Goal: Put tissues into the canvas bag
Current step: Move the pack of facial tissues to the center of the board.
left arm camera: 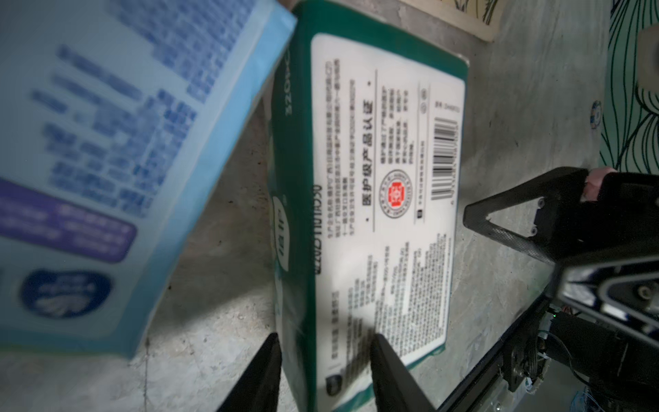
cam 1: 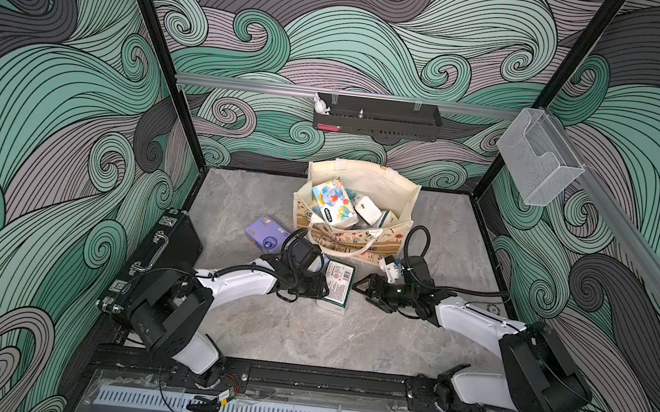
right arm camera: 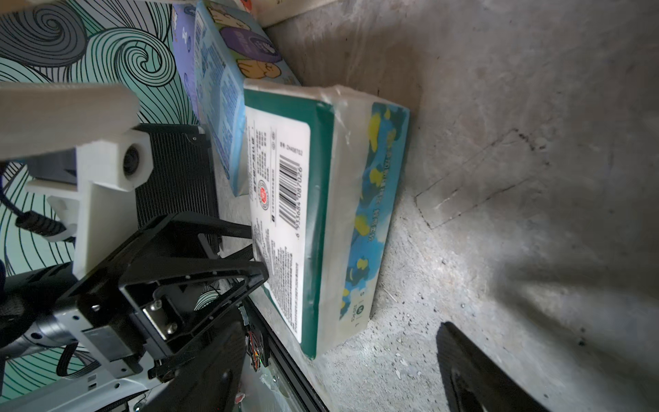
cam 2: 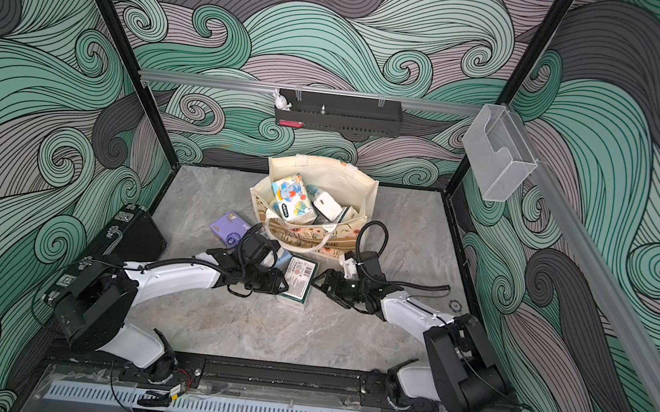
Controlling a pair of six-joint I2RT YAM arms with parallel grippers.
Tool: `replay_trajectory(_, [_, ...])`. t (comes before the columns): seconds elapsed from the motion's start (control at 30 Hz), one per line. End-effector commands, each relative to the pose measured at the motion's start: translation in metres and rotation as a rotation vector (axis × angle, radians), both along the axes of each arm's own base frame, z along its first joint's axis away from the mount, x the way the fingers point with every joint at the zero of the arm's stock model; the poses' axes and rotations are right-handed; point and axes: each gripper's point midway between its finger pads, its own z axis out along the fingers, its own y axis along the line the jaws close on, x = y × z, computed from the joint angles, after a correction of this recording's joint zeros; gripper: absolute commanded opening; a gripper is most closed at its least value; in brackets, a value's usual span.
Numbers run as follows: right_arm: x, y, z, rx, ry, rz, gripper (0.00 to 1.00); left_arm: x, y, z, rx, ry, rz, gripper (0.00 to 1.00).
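Green-white pack point(left arm camera: 385, 199) in left end effector point(left arm camera: 324, 337)

Dial read in a top view, 12 o'clock at the far edge of the table point(cam 1: 306, 338).

- Canvas bag point(cam 1: 405, 206): on the table at 12 o'clock from centre. Several packs lie in it, the cartoon pack point(cam 1: 335, 203) uppermost.
- Hard case point(cam 1: 167, 248): at the table's 9 o'clock edge.
- Loose pack point(cam 1: 264, 235): on the table at the bag's 8 o'clock.
- Barcode pack point(cam 1: 339, 283): at the bag's 6 o'clock.
- Tilted pack point(left arm camera: 107, 160): touching the barcode pack's 10 o'clock corner.
- Left gripper point(left arm camera: 325, 342): clamps the barcode pack from 9 o'clock.
- Right gripper point(cam 1: 365, 292): just apart from the barcode pack at 3 o'clock.
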Motion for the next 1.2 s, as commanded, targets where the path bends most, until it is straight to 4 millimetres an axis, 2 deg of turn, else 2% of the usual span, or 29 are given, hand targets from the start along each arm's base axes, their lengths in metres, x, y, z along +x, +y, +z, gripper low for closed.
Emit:
replay_trajectory(0.0, [-0.007,0.000,-0.007,-0.003,0.013,0.001,0.84,-0.005,-0.011,0.001,-0.047,0.027,-0.022,0.43])
replay_trajectory(0.3, [-0.023,-0.017,-0.021,-0.068,0.048,-0.033,0.85,-0.042,-0.018,-0.005,-0.071,0.086,-0.103,0.28])
replay_trajectory(0.43, [-0.026,-0.017,-0.022,-0.050,0.057,-0.037,0.85,-0.058,-0.015,-0.009,-0.065,0.104,-0.124,0.27])
replay_trajectory(0.67, [-0.024,-0.007,-0.024,0.013,0.087,-0.034,0.86,-0.074,0.000,-0.022,-0.028,0.122,-0.123,0.27])
replay_trajectory(1.0, [-0.023,0.024,-0.030,0.068,0.114,0.018,0.86,-0.079,0.005,-0.032,-0.013,0.134,-0.124,0.27])
replay_trajectory(1.17, [-0.019,0.035,-0.032,0.099,0.120,0.017,0.79,-0.080,0.008,-0.032,0.000,0.130,-0.135,0.27])
